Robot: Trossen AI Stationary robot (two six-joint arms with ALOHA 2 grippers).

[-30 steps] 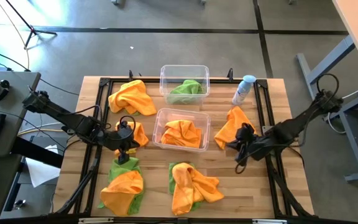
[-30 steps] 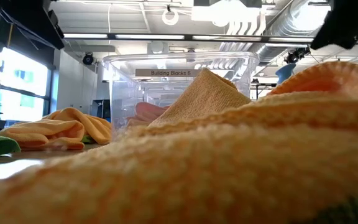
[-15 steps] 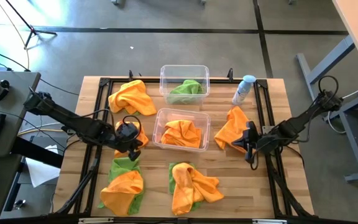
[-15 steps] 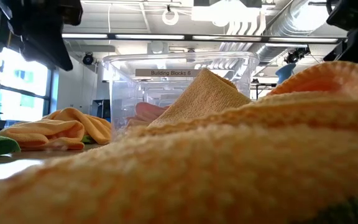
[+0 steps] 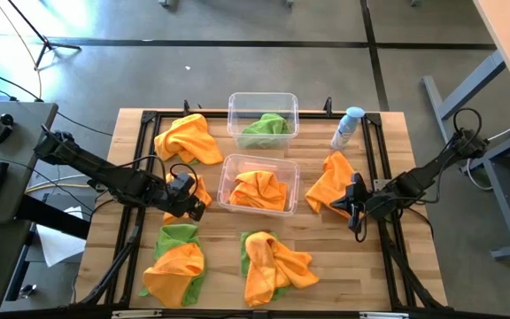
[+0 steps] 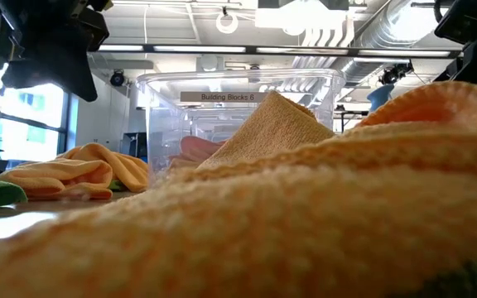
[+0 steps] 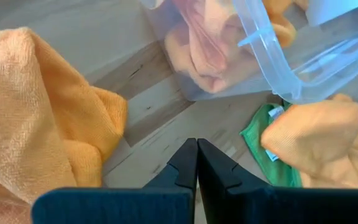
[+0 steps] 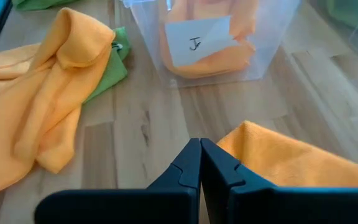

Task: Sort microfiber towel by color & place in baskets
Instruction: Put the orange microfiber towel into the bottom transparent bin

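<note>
Two see-through baskets stand mid-table. The far basket holds a green towel, the near basket orange ones. Orange towels lie loose at the far left, beside my left gripper and beside my right gripper. Two orange-on-green piles lie near the front edge. My left gripper is shut and hangs over bare wood between an orange towel and the near basket. My right gripper is also shut, over wood at the edge of an orange towel.
A pale spray bottle stands at the far right, next to the far basket. A black frame runs around the wooden tabletop. In the low view an orange towel fills the foreground in front of the near basket.
My left gripper has come down a little and rolled about its own axis, staying shut. My right gripper has drawn back toward the table's right edge and sunk lower, also shut. No towel has moved.
</note>
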